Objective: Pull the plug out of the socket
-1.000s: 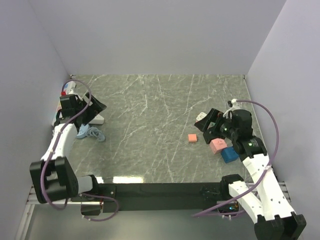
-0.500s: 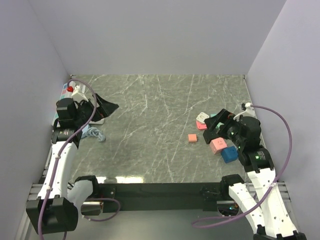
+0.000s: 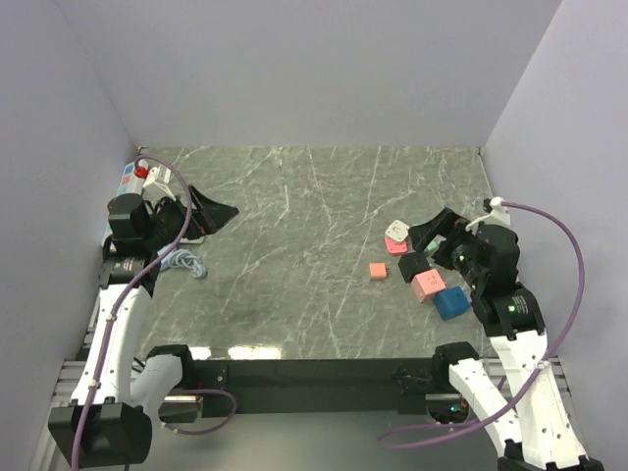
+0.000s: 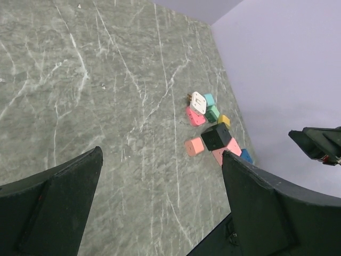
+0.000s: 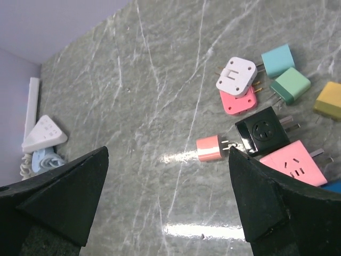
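Observation:
A white socket strip [image 3: 128, 179] lies along the left wall. My left gripper [image 3: 204, 214] hangs open just right of the strip and apart from it, with nothing between its fingers. In the left wrist view the left gripper [image 4: 162, 160] faces across the table, so the strip is out of that view. At the right my right gripper [image 3: 420, 247] is open over a heap of loose plugs. The right wrist view shows the right gripper [image 5: 168, 154] empty and the strip [image 5: 32, 106] far off.
Loose adapters lie at the right: white [image 5: 236, 74], teal [image 5: 278, 60], green [image 5: 290, 85], yellow [image 5: 327, 101], black [image 5: 261, 130], small pink [image 5: 210, 148], large pink [image 5: 293, 162]. A white triangular socket block [image 5: 45, 132] and a blue cable [image 3: 180, 262] sit by the strip.
My left arm has drawn back from the strip and swung its gripper toward the table's middle. My right arm has pulled back to the right. Both grippers stayed open.

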`<state>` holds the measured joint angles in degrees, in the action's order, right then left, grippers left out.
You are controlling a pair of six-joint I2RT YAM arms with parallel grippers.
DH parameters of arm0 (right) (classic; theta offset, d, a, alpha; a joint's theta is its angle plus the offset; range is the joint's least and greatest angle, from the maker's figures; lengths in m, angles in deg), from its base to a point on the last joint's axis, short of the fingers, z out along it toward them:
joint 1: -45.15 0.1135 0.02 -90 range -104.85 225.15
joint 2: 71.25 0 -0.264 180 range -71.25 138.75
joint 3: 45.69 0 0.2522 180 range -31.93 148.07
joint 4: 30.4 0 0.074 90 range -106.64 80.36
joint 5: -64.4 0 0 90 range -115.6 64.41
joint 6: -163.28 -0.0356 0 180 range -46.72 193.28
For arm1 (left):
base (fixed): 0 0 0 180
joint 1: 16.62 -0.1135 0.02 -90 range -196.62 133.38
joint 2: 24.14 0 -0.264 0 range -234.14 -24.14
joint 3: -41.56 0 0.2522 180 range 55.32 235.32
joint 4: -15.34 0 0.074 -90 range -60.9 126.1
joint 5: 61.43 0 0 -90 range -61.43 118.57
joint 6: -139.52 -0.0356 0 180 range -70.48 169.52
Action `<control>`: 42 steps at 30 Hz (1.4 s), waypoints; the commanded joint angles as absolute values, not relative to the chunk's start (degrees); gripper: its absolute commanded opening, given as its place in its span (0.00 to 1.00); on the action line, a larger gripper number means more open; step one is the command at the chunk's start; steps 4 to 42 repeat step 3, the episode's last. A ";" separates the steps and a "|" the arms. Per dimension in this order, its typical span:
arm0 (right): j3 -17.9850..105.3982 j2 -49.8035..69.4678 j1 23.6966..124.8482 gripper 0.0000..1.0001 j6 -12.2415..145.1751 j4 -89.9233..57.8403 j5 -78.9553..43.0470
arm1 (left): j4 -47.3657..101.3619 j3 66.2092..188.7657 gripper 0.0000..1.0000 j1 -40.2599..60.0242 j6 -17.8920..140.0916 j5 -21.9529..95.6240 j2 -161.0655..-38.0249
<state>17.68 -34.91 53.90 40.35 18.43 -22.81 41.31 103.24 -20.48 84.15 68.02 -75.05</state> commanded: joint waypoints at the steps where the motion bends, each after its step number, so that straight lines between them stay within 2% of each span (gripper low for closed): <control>1: 20.19 -35.91 54.11 1.00 40.94 17.55 -24.45 | 41.14 106.21 0.99 -20.13 83.10 69.79 -73.80; 42: 20.19 -35.65 54.02 1.00 39.80 17.90 -25.50 | 41.14 106.38 0.99 -19.96 83.01 69.97 -73.71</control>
